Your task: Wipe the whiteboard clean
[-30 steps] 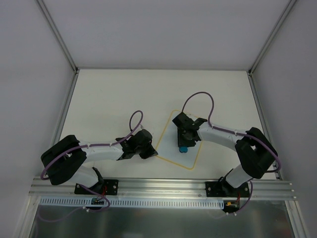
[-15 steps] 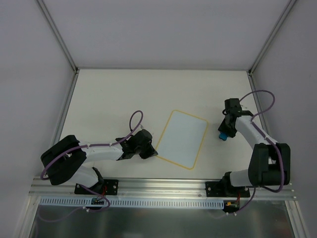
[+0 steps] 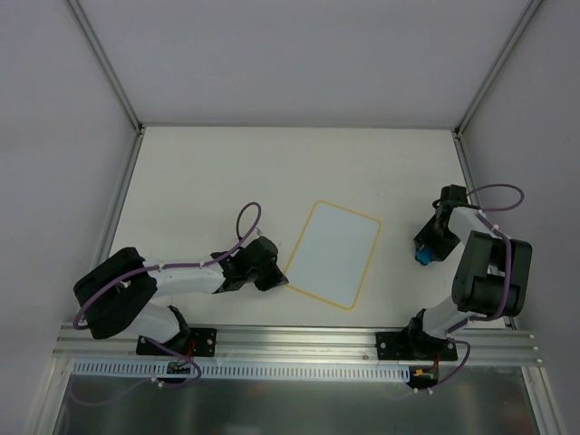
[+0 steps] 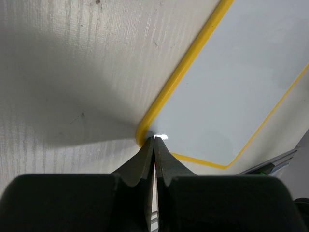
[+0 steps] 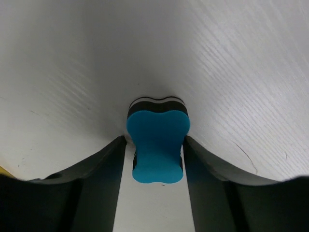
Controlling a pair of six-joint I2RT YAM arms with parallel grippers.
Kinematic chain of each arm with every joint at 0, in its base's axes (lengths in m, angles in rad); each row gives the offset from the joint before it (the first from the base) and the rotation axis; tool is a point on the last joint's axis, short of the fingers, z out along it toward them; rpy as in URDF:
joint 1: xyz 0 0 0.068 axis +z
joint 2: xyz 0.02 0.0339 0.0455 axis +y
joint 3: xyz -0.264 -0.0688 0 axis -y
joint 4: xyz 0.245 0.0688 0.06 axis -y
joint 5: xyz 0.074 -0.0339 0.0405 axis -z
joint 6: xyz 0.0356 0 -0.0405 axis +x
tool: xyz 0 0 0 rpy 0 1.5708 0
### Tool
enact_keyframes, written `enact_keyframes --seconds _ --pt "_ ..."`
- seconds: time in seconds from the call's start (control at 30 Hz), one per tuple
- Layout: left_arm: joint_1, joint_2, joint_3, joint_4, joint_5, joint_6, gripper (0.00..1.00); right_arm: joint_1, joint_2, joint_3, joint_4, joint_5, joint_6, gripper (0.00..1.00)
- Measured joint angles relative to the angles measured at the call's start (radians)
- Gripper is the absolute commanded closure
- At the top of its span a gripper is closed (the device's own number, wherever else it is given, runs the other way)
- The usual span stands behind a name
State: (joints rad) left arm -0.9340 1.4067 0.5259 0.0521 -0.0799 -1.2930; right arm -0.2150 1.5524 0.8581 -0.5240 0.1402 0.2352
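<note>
The whiteboard (image 3: 333, 254) lies flat mid-table, white with a yellow rim and no writing showing; it also shows in the left wrist view (image 4: 231, 72). My left gripper (image 3: 275, 279) is shut, and its fingertips (image 4: 154, 138) press on the board's near left corner. My right gripper (image 3: 426, 252) is off the board, to its right, down at the tabletop. It is opening around the blue eraser (image 3: 423, 257). In the right wrist view the eraser (image 5: 158, 145) sits between the two fingers of the right gripper (image 5: 153, 141), its dark felt side against the table.
The aluminium rail (image 3: 299, 340) with both arm bases runs along the near edge. Grey walls enclose the table on the left, back and right. The right wall is close to the right arm's elbow (image 3: 489, 272).
My right arm has carried the blue eraser off the whiteboard and over to the right side of the table. The left arm has not moved.
</note>
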Motion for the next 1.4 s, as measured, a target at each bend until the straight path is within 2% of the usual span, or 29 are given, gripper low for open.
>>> enact_keyframes --seconds 0.03,0.07,0.17,0.3,0.4,0.43,0.5,0.53,0.63,0.67,0.8,0.97,1.1,1.4 --pt "0.0 -0.001 0.0 0.0 0.0 0.0 1.0 -0.001 0.007 0.0 0.004 -0.005 -0.006 0.38" --pt "0.0 -0.002 -0.001 0.0 0.0 0.0 1.0 -0.001 0.01 0.001 0.008 -0.01 -0.01 0.28" --pt "0.0 -0.005 -0.002 -0.002 -0.002 0.003 0.94 0.0 0.005 0.0 0.021 -0.027 -0.014 0.13" --pt "0.0 -0.016 -0.003 -0.009 -0.008 0.012 0.8 0.0 -0.029 -0.007 0.018 -0.027 -0.02 0.01" --pt "0.0 -0.035 -0.003 -0.021 -0.012 0.031 0.71 -0.001 -0.093 -0.01 0.006 -0.022 -0.027 0.01" --pt "0.0 -0.042 -0.003 -0.026 -0.014 0.037 0.64 -0.001 -0.128 -0.01 -0.003 -0.017 -0.03 0.01" --pt "0.0 -0.058 0.001 -0.039 -0.019 0.058 0.55 -0.001 -0.206 -0.006 -0.029 -0.002 -0.037 0.01" --pt "0.0 -0.067 0.007 -0.051 -0.026 0.075 0.46 -0.001 -0.241 0.002 -0.044 0.006 -0.04 0.01" --pt "0.0 -0.089 0.029 -0.091 -0.042 0.126 0.31 -0.001 -0.355 0.044 -0.089 0.027 -0.062 0.01" --pt "0.0 -0.097 0.045 -0.122 -0.056 0.154 0.22 -0.001 -0.399 0.074 -0.108 0.035 -0.073 0.01" --pt "0.0 -0.133 0.137 -0.232 -0.119 0.256 0.02 -0.001 -0.534 0.164 -0.143 0.043 -0.104 0.01" --pt "0.01 -0.214 0.33 -0.333 -0.233 0.43 0.01 -0.002 -0.698 0.257 -0.173 0.016 -0.139 0.01" --pt "0.013 -0.315 0.449 -0.375 -0.336 0.581 0.01 -0.002 -0.762 0.328 -0.2 -0.026 -0.175 0.01" --pt "0.013 -0.654 0.54 -0.438 -0.591 0.905 0.01 0.018 -0.911 0.444 -0.223 -0.087 -0.278 0.01"
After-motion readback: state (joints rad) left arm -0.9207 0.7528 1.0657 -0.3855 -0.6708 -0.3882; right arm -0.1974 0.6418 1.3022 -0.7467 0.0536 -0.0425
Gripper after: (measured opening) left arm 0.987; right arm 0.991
